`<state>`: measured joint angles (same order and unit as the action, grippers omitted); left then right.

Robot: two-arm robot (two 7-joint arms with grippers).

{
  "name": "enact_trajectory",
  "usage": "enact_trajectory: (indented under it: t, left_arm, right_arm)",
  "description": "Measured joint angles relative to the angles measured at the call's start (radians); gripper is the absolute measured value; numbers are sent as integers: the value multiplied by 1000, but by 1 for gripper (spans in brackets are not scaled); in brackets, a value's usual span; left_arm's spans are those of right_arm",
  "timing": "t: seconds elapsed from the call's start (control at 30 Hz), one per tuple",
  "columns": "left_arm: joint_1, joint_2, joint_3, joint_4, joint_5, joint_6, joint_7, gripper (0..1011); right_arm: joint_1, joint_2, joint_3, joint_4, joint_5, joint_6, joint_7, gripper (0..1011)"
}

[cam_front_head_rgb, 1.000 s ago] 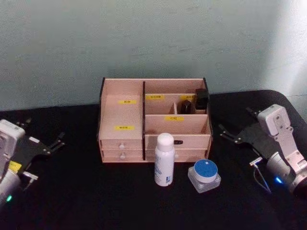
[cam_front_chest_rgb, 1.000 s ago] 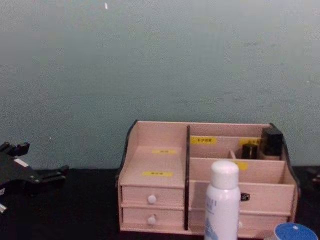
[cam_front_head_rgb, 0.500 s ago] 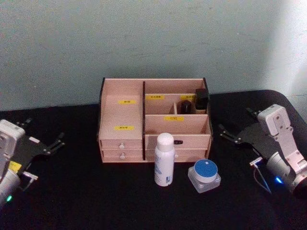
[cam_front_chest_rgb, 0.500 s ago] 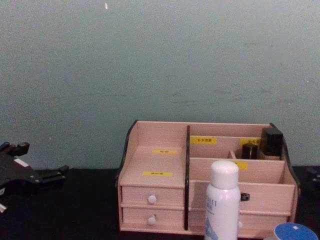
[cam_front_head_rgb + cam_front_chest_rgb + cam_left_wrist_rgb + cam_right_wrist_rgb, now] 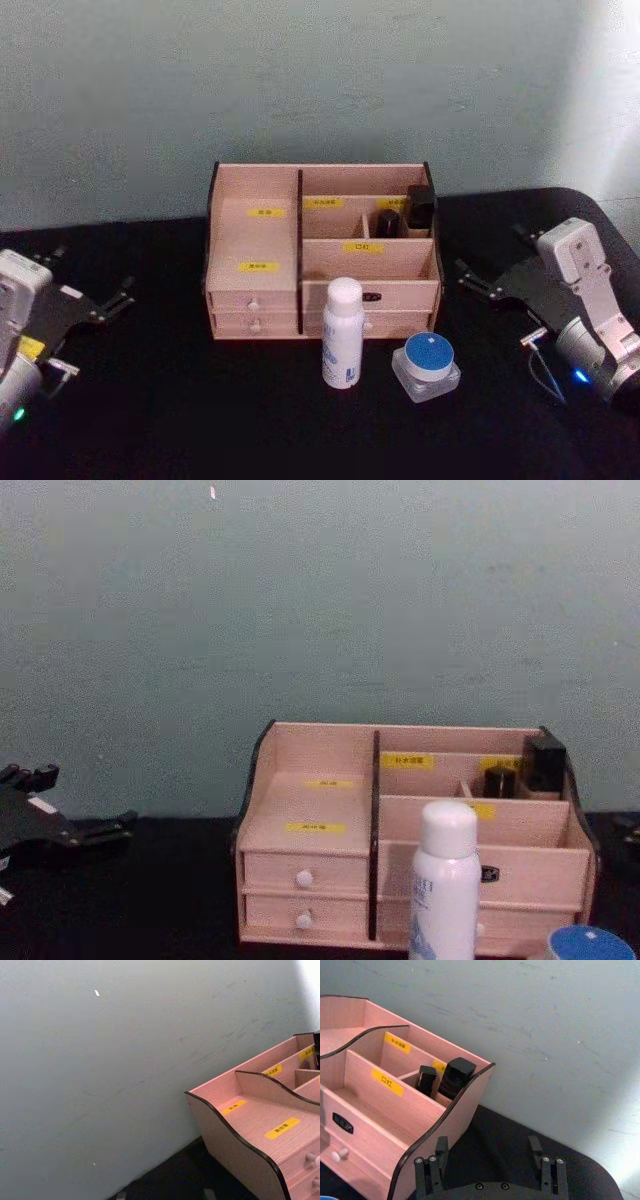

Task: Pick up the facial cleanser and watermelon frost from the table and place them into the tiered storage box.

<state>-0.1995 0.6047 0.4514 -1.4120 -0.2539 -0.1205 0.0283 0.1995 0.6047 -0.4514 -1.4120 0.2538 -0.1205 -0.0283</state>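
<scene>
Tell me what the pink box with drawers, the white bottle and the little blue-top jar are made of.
The tiered storage box looks like thin pale wood, matte, with faint grain and dark cut edges. The white bottle seems to be smooth plastic, evenly white and opaque. The blue-lidded jar has a see-through body, so it is clear glass or plastic, I cannot tell which.

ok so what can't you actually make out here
- Yellow labels on the tiered storage box: too small to read, head view.
- Blue-lidded jar: cut off by the bottom edge, chest view.
- Dark items in the back right compartment: lower parts hidden by the walls, head view.
</scene>
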Motion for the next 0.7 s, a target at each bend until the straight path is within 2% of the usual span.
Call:
enact_trajectory:
  t: [0.33, 0.7]
  left_arm:
    - [0, 0, 0, 0, 0, 0, 0, 1001]
    - [0, 0, 0, 0, 0, 0, 0, 1001]
  right_arm:
    - [-12, -13, 37, -3, -17, -23, 10, 1000]
    - [-76, 4, 101, -65, 7, -54, 35, 1000]
